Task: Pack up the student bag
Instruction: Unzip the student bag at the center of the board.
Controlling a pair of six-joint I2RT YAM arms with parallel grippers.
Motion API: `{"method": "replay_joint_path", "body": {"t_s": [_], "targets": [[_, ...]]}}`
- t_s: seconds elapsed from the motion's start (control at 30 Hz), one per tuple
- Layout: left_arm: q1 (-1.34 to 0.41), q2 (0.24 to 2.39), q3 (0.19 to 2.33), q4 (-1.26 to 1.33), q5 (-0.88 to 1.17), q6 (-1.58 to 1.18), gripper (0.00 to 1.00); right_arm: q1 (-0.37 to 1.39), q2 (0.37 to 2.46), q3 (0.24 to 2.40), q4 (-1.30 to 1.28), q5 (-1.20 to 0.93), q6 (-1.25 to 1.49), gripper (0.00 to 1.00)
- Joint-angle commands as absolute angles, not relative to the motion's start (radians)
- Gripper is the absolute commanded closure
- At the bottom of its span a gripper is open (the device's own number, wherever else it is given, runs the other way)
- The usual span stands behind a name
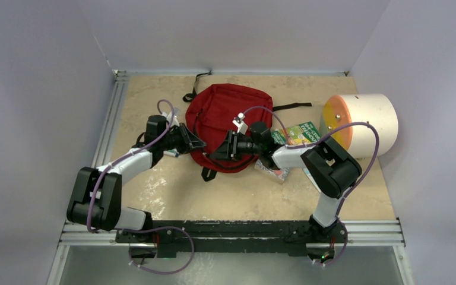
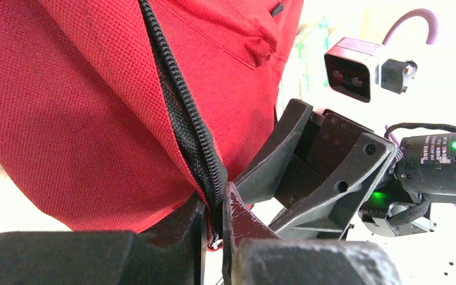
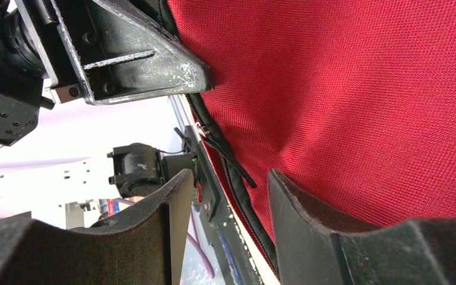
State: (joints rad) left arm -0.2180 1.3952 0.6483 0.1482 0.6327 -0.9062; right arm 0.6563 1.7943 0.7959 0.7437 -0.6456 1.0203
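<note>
Fingers of left gripper [image 2: 215, 208] pinch zipper edge of student bag [image 1: 225, 116], lying mid desk [image 1: 172, 196]; right gripper [image 3: 227, 178] fingers spread astride the zip. Bag looks zipped, books [image 1: 300, 133] outside: packing approx. unstarted.

student bag [image 1: 228, 113] 1 | cylinder [image 1: 365, 122] 1 | booklet [image 1: 301, 133] 1 | arms [image 1: 132, 161] [image 1: 326, 166] 2

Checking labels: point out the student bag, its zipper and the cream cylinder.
student bag [image 1: 228, 110], top external view, red top panel.
zipper [image 2: 181, 116], left wrist view, black teeth mid-run.
cream cylinder [image 1: 375, 119], top external view, curved cream wall.
</note>
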Motion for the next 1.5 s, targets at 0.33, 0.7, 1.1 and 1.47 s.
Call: {"method": "replay_joint_path", "body": {"t_s": [0.33,0.7,1.1,1.47], "targets": [[-0.219,1.352,0.639,0.196,0.666,-0.909,1.00,0.670,1.815,0.798,0.916,-0.733,1.126,0.51],[-0.219,1.353,0.635,0.199,0.667,-0.908,1.00,0.673,1.824,0.796,0.939,-0.734,1.133,0.71],[-0.219,1.357,0.634,0.182,0.659,-0.904,1.00,0.673,1.774,0.789,0.851,-0.680,1.058,1.00],[-0.202,1.402,0.702,0.113,0.630,-0.861,1.00,0.674,1.571,0.751,0.524,-0.525,0.864,1.00]]}}
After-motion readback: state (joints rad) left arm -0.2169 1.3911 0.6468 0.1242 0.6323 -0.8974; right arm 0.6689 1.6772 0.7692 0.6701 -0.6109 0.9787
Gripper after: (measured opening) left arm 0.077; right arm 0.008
